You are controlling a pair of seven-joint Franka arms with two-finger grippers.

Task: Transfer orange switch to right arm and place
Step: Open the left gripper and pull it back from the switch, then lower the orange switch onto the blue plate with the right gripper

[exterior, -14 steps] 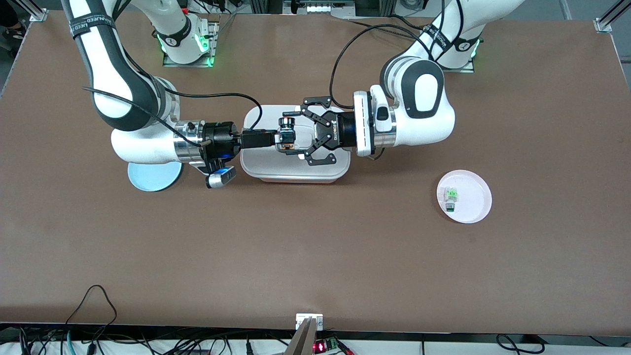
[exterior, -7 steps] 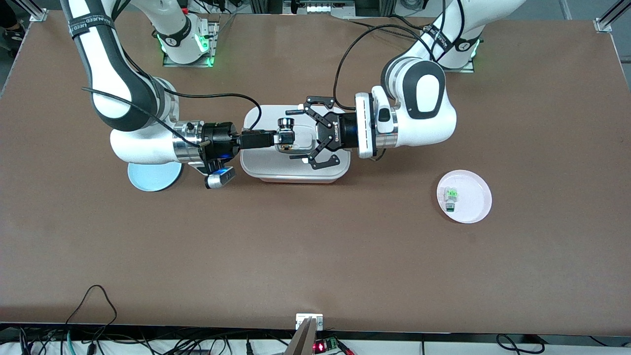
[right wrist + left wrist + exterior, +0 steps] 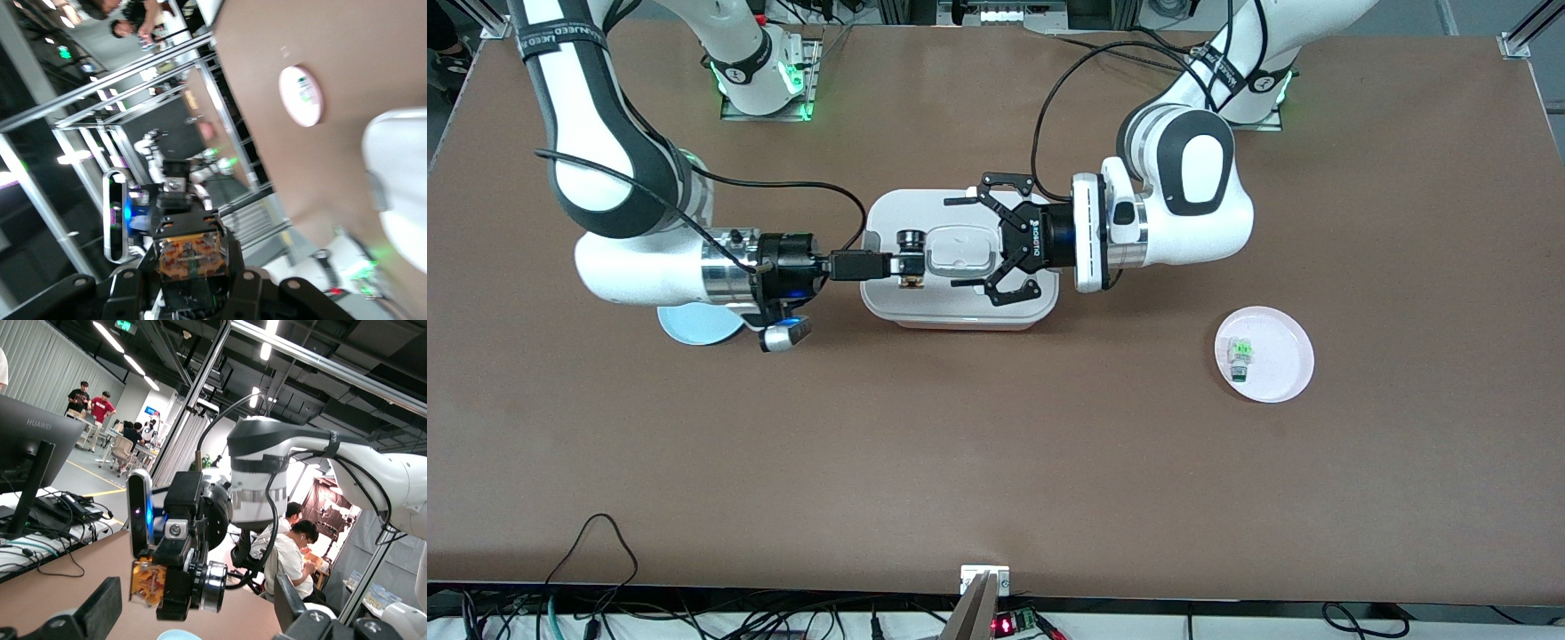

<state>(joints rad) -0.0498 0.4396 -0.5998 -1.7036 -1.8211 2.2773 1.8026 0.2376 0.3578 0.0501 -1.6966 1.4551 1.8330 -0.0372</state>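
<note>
The orange switch is a small black part with an orange end. My right gripper is shut on it and holds it in the air over the end of the white lidded container toward the right arm. In the right wrist view the switch sits in the right gripper. My left gripper is wide open and empty over the container lid, a short gap from the switch. The left wrist view shows its spread fingers, the left gripper, and the right gripper holding the switch.
A light blue plate lies partly under the right arm's wrist, and its rim shows in the left wrist view. A pink plate with a small white-and-green part lies toward the left arm's end, nearer the front camera.
My right gripper has drawn back toward the right arm's end with the switch, out from between the left gripper's open fingers. The left gripper has shifted slightly back and stays open.
</note>
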